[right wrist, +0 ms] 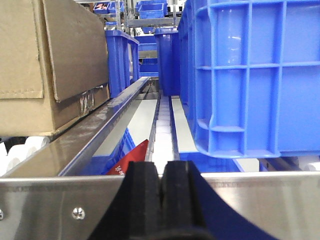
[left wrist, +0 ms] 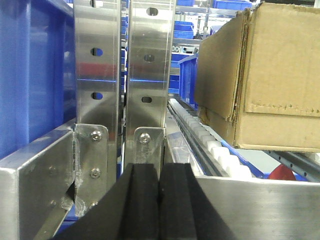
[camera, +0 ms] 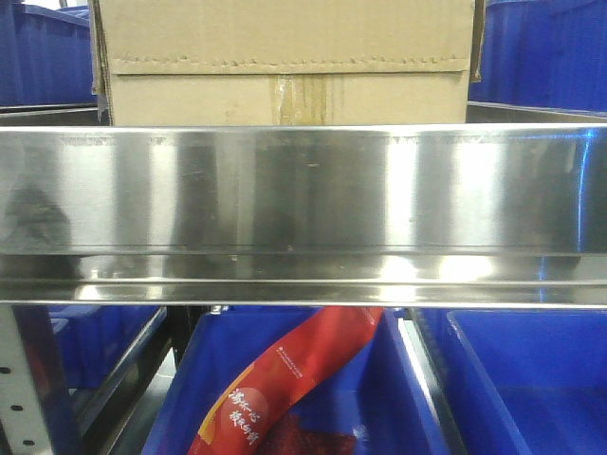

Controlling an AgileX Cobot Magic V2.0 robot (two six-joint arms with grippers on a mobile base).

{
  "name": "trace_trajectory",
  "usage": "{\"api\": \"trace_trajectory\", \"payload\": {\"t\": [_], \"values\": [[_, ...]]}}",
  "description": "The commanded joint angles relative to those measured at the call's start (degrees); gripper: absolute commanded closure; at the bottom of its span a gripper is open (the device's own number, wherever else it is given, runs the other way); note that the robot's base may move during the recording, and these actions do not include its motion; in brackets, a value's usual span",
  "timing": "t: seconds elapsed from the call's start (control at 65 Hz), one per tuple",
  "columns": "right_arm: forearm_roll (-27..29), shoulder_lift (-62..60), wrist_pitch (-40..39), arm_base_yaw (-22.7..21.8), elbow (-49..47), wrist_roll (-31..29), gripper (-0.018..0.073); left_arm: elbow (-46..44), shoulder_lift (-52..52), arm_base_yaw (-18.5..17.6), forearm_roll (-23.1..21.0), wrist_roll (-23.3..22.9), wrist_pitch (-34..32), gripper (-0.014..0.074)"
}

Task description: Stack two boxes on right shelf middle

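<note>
One box [camera: 285, 62] is seen on the shelf [camera: 303, 190]; a second cannot be told. Both claws, left [left wrist: 159, 200] and right [right wrist: 162, 195], are closed, empty, near the lip, which could be struck.

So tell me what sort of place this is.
Probably a warehouse or stockroom: a stainless-steel shelf carrying a cardboard box, rows of blue bins, and roller tracks for sliding stock.
</note>
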Motion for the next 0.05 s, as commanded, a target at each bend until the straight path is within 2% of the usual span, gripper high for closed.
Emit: {"api": "trace_trajectory", "payload": {"t": [0.0, 0.031], "values": [[0.18, -0.22, -1.35, -0.34, 0.0, -0.03, 0.0721, -0.12, -0.34, 0.16, -0.33, 0.2, -1.17, 0.0708], [0.18, -0.22, -1.35, -0.34, 0.0, -0.03, 0.0721, -0.12, -0.34, 0.16, -0.33, 0.2, -1.17, 0.0708]]}}
